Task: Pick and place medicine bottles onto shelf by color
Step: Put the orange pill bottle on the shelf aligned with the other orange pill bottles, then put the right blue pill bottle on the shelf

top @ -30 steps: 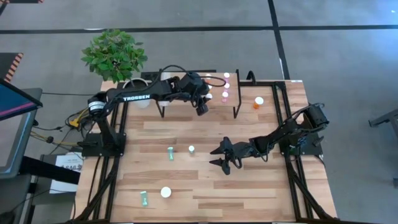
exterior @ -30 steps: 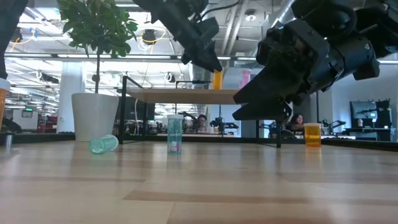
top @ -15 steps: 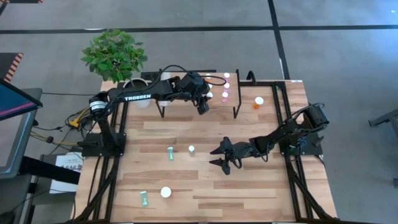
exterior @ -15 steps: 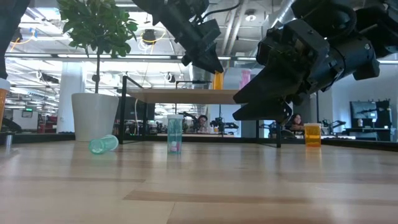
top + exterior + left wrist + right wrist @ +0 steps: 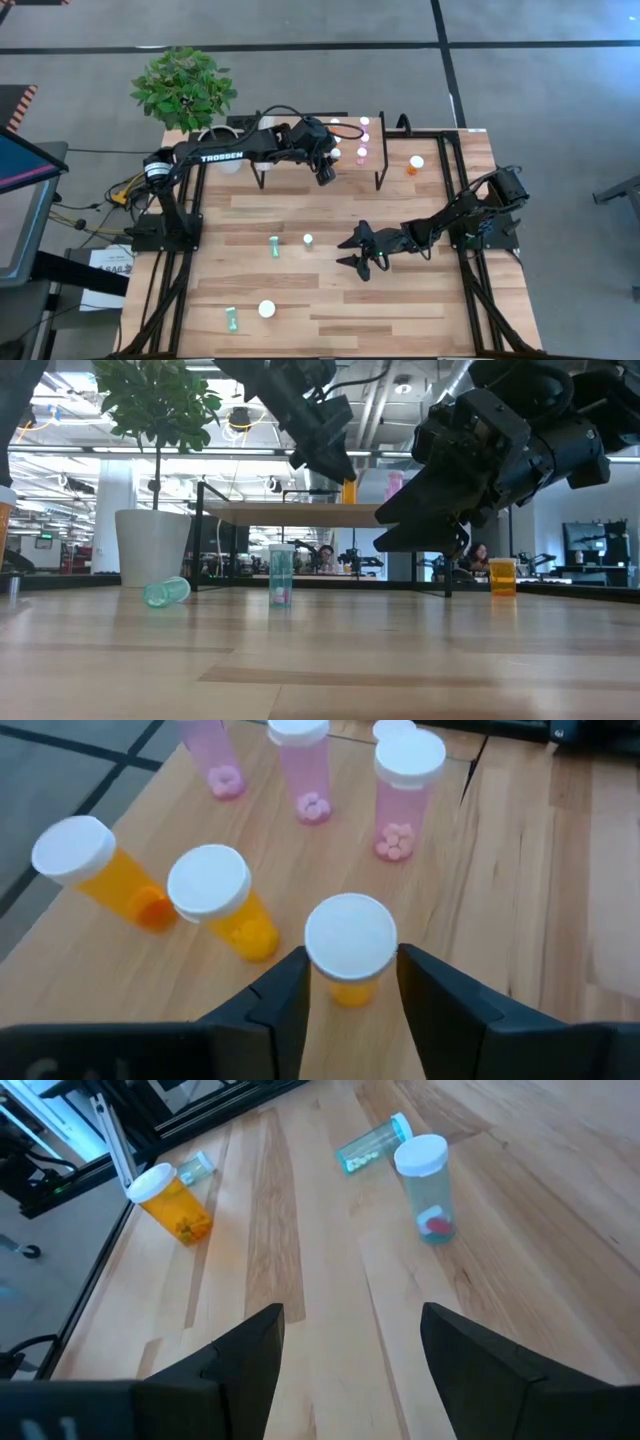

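Both arms above table [image 5: 400,300]

Wood, clear plastic and matt black metal

We see a shelf [image 5: 300,870] of pale, smooth wood with fine grain, and a table [image 5: 330,1330] of striped wooden planks with a soft sheen. The medicine bottles [image 5: 405,795] look like translucent glossy plastic under matt white caps. The left gripper [image 5: 350,995] has dull black fingers; the shelf's legs [image 5: 381,165] look like thin black metal.
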`<state>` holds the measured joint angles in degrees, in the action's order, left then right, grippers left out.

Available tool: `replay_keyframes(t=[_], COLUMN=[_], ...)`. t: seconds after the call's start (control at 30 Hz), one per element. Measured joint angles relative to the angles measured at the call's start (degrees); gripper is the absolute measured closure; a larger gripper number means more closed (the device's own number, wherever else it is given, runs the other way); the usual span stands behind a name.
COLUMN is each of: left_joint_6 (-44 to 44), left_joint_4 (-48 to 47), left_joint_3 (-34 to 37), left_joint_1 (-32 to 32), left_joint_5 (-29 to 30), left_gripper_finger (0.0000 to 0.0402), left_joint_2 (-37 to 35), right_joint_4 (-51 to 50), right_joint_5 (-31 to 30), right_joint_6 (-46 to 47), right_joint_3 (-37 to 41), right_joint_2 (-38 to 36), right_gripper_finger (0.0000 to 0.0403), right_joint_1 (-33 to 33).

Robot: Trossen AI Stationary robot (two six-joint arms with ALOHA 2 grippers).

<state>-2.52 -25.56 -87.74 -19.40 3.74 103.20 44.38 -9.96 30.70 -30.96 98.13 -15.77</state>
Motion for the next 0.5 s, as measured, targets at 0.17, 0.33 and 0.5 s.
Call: replay_keyframes(t=[0.17, 0.33, 0.5], left_joint_6=[0.16, 0.14, 0.08], left_joint_4=[0.01, -1.0, -5.09], left_joint_3=[0.0, -0.04, -0.07], left_joint_1=[0.0, 0.0, 0.01], left_joint_5=[0.01, 0.69, 3.76], left_gripper_finger=[0.023, 0.021, 0.0198], left_joint_2=[-0.09, -1.98, -6.23], right_joint_4=[0.45, 0.76, 1.24], right_joint_5=[0.04, 0.51, 0.79], right_joint_6=[-0.02, -0.04, -0.07], right_joint_3=[0.0, 0.0, 0.0], right_joint_2=[0.0, 0.0, 0.0], right_gripper_finger=[0.0143, 0.0143, 0.0143], right_joint_1=[0.0, 0.0, 0.0])
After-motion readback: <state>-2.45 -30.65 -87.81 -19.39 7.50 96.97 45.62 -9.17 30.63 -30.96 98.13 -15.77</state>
